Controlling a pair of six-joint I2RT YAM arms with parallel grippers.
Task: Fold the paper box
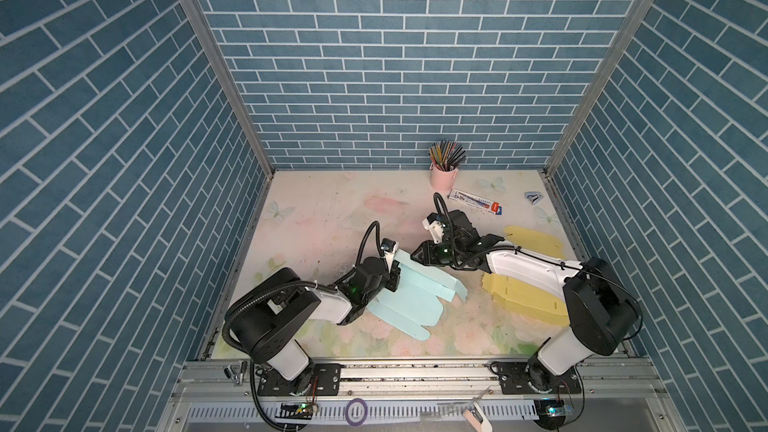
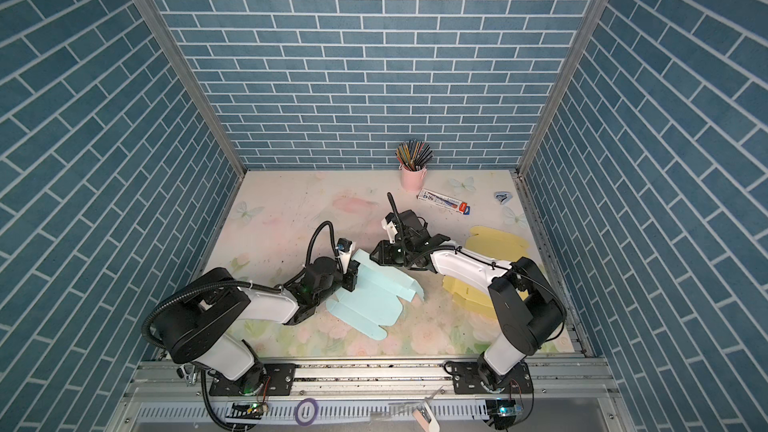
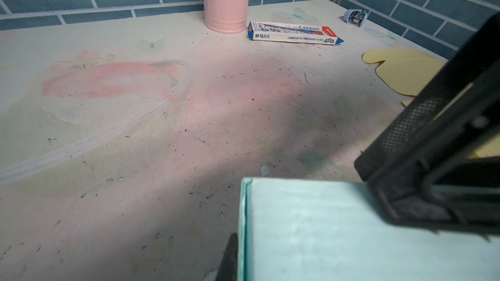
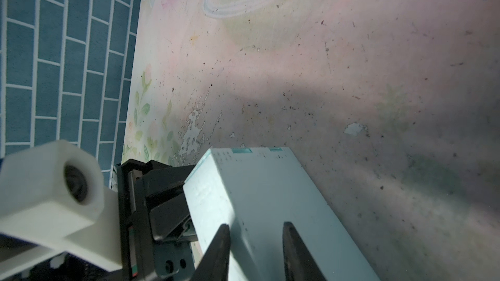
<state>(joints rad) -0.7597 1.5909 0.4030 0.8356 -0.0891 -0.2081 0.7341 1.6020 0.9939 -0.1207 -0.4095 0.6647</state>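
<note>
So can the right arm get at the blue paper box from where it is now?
Probably yes. The right gripper hangs, jaws apart, right at a flap of the blue paper box, with nothing between them. The left gripper is shut on the same end of it, so room there is tight.

Bright, sharp top views; dim, shadowed wrist views

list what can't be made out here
- Whether the right gripper touches the paper box: its body hides the tips in both top views; the right wrist view sees them from behind.
- The yellow card, one sheet or two: the right arm covers its middle in both top views.
- The small blue object: tiny in top views, blurred in the left wrist view.
</note>
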